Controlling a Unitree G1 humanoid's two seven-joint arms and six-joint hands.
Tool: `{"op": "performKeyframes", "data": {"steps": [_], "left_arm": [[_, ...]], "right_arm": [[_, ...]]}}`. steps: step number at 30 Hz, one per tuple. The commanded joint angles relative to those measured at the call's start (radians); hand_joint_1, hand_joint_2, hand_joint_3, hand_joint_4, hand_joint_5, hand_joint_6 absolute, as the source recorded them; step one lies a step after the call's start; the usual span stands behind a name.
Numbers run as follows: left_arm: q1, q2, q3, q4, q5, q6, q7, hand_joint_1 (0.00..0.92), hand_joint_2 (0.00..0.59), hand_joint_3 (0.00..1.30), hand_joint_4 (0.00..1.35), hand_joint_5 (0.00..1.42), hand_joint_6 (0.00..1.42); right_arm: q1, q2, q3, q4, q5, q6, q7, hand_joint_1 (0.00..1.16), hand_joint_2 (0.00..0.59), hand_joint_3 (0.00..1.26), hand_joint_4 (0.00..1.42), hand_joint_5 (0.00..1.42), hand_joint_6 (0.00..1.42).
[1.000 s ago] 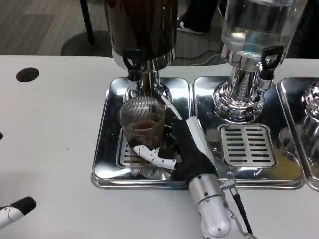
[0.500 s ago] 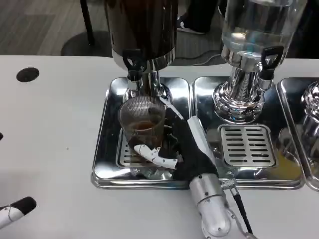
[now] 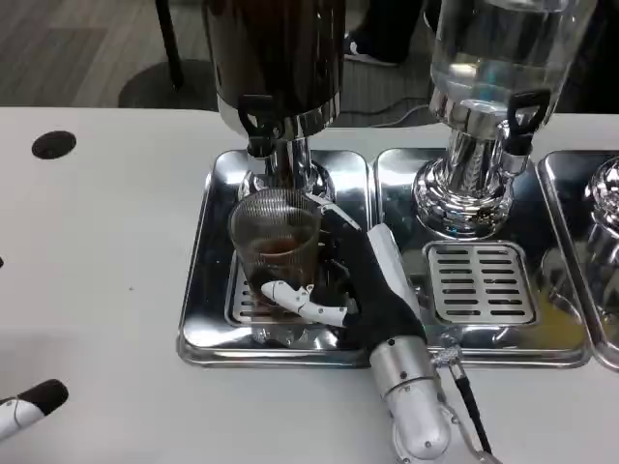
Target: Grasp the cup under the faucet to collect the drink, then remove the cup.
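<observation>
Fingers of the right hand [image 3: 353,290] wrap the cup [image 3: 275,242] from its right and front, gripping it where it stands on the drip tray [image 3: 208,290] directly below the dark dispenser's faucet [image 3: 257,124], so any pour should land inside; some brown drink already lies in the cup. Well to the cup's left, the left hand [image 3: 24,406] waits at the near table [image 3: 106,222] edge, showing too little to tell its state. Beyond the cup, dark floor lies past the table.
</observation>
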Motion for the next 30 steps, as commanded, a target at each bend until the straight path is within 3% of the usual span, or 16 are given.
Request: {"op": "performKeyframes", "data": {"steps": [1,15,30], "left_arm": [[0.011,0.005,0.005,-0.011,0.002,0.006,-0.013,0.0,0.03,0.0,0.0,0.0,0.0],[0.014,0.002,0.0,-0.025,0.004,0.013,-0.015,0.0,0.034,0.0,0.0,0.0,0.0],[0.01,-0.002,-0.009,-0.022,0.01,0.014,-0.011,0.0,0.034,0.0,0.0,0.0,0.0]], "right_arm": [[0.011,0.0,-0.008,-0.013,0.013,-0.016,-0.009,0.88,0.201,0.27,0.29,0.34,0.35],[0.033,-0.01,-0.009,-0.061,0.015,-0.009,-0.004,0.88,0.201,0.29,0.3,0.36,0.35],[0.12,-0.024,0.014,-0.24,-0.005,0.047,0.005,0.87,0.203,0.29,0.31,0.36,0.35]]}}
